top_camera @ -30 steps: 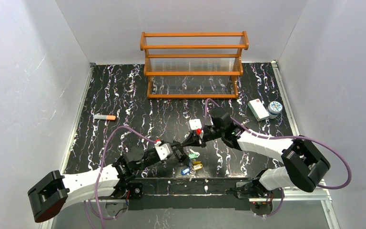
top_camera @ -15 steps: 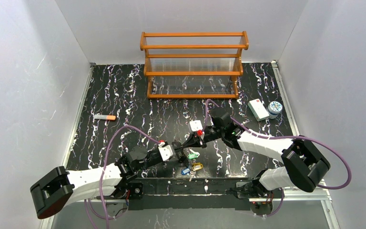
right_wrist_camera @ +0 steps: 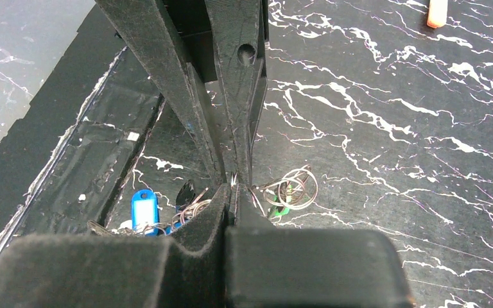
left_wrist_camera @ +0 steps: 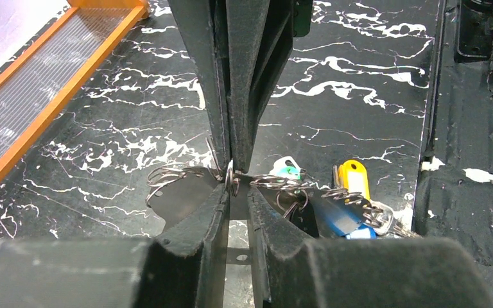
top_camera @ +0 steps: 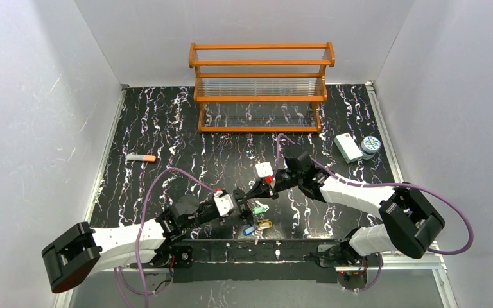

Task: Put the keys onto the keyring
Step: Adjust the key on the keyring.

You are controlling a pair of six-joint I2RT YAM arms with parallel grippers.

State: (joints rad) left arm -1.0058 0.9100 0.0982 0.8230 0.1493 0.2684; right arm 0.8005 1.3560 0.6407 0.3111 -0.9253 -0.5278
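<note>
Both arms meet tip to tip low over the bench (top_camera: 167, 122), just above the keys (top_camera: 259, 222), which looks like a two-handed threading pose. Right fingers (left_wrist_camera: 250, 96) clenched, the keyring (left_wrist_camera: 167, 174) wire at their tips, probably to steady it. Left fingers (left_wrist_camera: 189, 244) a narrow slit apart, cannot tell if they pinch anything. Keys hang bunched from the ring, near the front edge.
</note>
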